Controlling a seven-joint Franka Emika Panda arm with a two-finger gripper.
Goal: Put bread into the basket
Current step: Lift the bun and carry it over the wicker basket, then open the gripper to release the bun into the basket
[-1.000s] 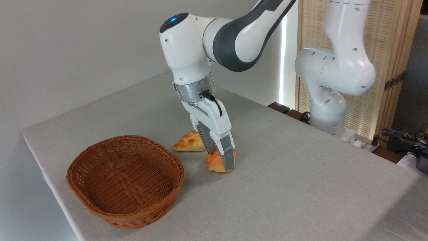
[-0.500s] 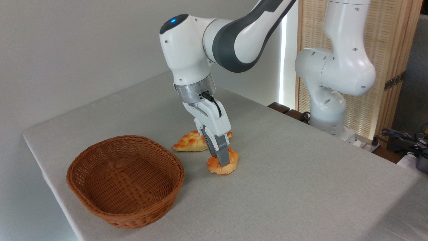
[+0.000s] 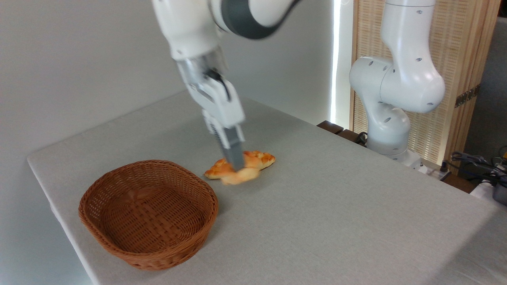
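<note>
My gripper (image 3: 236, 165) is shut on the bread (image 3: 242, 174), a small orange-golden bun, motion-blurred, that hangs in the air above the table. In the picture the bun overlaps the longer braided loaf (image 3: 259, 158) lying on the table behind it. The basket (image 3: 148, 211), a wide, shallow one of reddish-brown wicker, stands down to the left of the bun with nothing in it. The gripper is up and to the right of the basket's far rim.
The table (image 3: 336, 221) is covered with a grey cloth. The arm's white base (image 3: 392, 99) stands at the back right by a wooden slatted screen. Cables and dark gear (image 3: 483, 166) lie at the far right edge.
The gripper closed on the bun, then lifted it off the table and carried it up and to the left, toward the basket. The braided loaf and basket stayed put.
</note>
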